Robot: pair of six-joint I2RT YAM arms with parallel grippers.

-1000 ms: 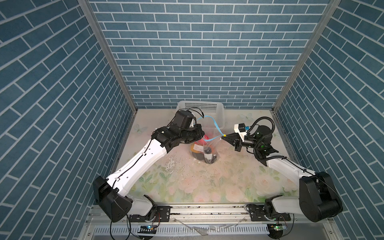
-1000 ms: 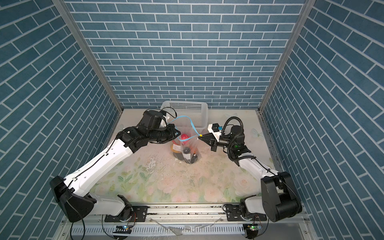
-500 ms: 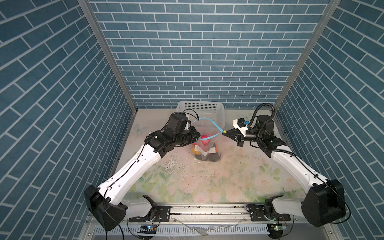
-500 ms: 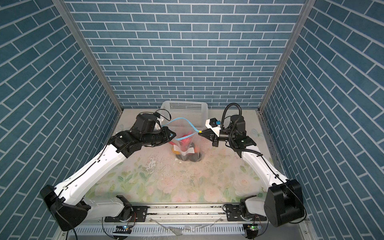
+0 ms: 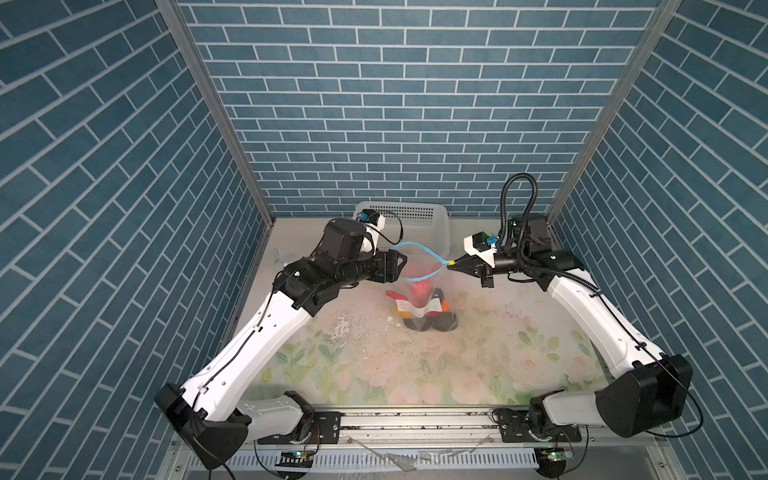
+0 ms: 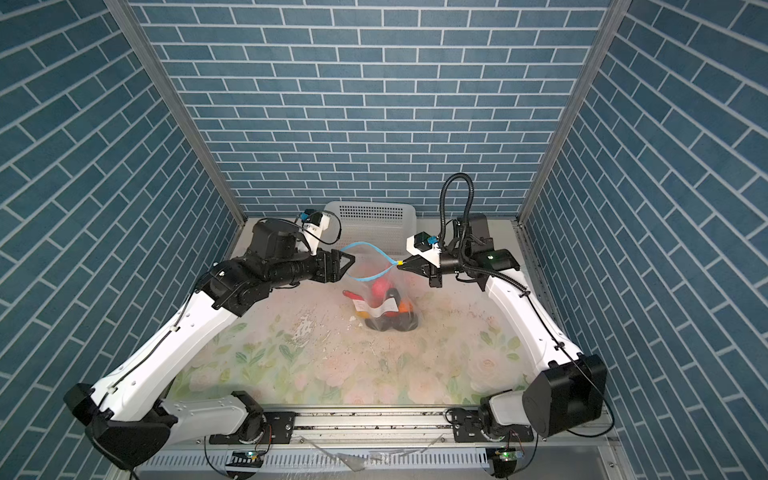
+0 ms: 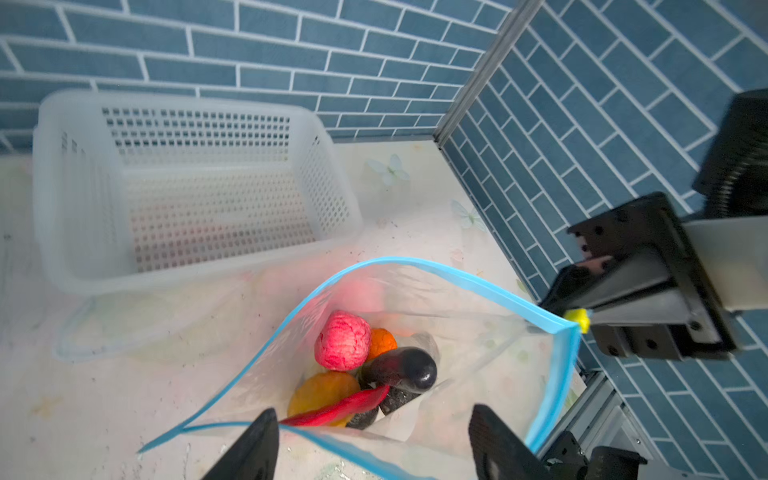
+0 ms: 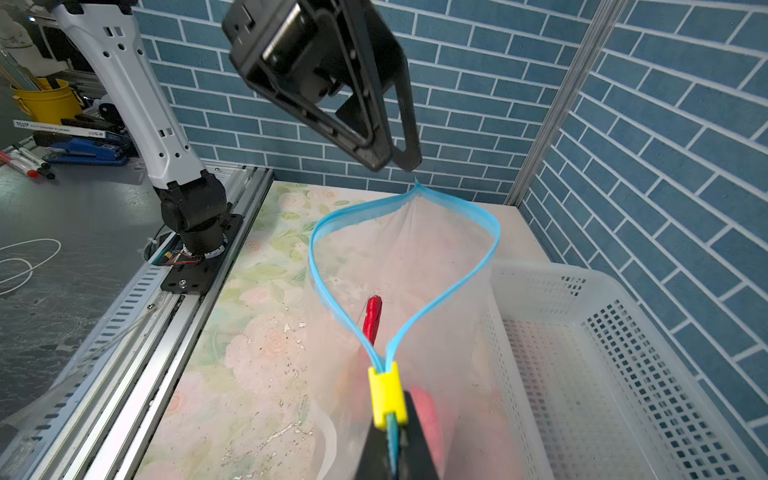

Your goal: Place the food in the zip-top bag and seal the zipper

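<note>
Several food pieces (image 7: 343, 341) are lying inside the zip-top bag (image 5: 418, 306); the right gripper (image 5: 452, 267) is clenching the zipper (image 5: 422, 248) at its yellow tab (image 8: 387, 393); the left gripper (image 5: 401, 266) is gaping, released, beside the opposite corner.

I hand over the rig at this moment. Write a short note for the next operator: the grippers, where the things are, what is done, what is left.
Left gripper: open, jaws apart at the far end of the zipper, holding nothing.
Right gripper: shut on the zipper right beside the yellow tab, with that end lifted.
Food: at the bottom of the bag, including a red chilli. None shows on the table or in the basket.
Done: food is in.
Left: the zipper gapes in an open loop. Probably bring the left gripper to the tab end, then run the tab along to seal.
</note>
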